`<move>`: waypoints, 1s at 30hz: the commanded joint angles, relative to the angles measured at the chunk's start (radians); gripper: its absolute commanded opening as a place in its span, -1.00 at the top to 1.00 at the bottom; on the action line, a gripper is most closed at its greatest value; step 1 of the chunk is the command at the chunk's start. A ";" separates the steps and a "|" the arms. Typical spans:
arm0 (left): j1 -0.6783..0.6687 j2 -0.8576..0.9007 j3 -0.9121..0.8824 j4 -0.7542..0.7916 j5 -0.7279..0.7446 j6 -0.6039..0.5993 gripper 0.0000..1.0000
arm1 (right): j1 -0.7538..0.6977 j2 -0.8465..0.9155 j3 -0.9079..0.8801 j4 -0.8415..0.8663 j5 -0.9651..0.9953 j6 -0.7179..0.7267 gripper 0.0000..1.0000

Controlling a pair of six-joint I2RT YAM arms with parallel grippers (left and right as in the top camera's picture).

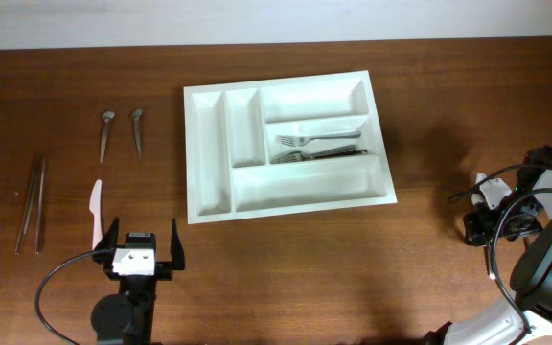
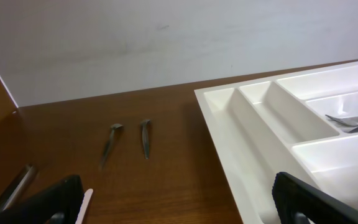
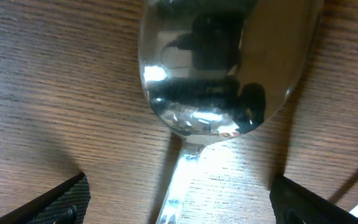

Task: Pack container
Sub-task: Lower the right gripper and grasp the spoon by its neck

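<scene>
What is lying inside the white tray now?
Forks lie in the middle crosswise compartment of the tray. They overlap, so their exact number is hidden. The other four compartments show only their white bottoms.

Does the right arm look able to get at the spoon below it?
Probably yes: the right gripper hangs open over the spoon, jaws either side of its neck, nothing in between.
</scene>
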 commanded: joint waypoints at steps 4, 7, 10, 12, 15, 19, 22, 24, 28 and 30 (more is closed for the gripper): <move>-0.004 -0.006 -0.005 0.000 -0.004 0.016 -0.98 | 0.010 0.032 -0.041 0.000 -0.022 0.022 -0.86; -0.004 -0.006 -0.005 0.000 -0.004 0.016 -0.98 | 0.031 0.032 -0.041 0.008 -0.021 0.022 -0.86; -0.004 -0.006 -0.005 0.000 -0.004 0.016 -0.98 | 0.047 0.032 -0.041 0.018 -0.021 0.022 -0.86; -0.004 -0.006 -0.005 0.000 -0.004 0.016 -0.98 | 0.051 0.032 -0.041 0.026 -0.021 0.024 -0.86; -0.004 -0.006 -0.005 0.000 -0.004 0.016 -0.98 | 0.050 0.032 -0.041 0.026 -0.021 0.026 -0.86; -0.004 -0.006 -0.005 0.000 -0.004 0.016 -0.98 | 0.050 0.032 -0.041 0.026 -0.021 0.026 -0.73; -0.004 -0.006 -0.005 0.000 -0.004 0.016 -0.98 | 0.050 0.032 -0.041 0.026 -0.021 0.026 -0.49; -0.004 -0.006 -0.005 0.000 -0.004 0.016 -0.98 | 0.050 0.032 -0.041 0.026 -0.021 0.026 -0.31; -0.004 -0.006 -0.005 0.000 -0.004 0.016 -0.98 | 0.050 0.032 -0.041 0.027 -0.021 0.026 -0.08; -0.004 -0.006 -0.005 0.000 -0.004 0.016 -0.98 | 0.050 0.032 -0.041 0.027 -0.021 0.026 0.02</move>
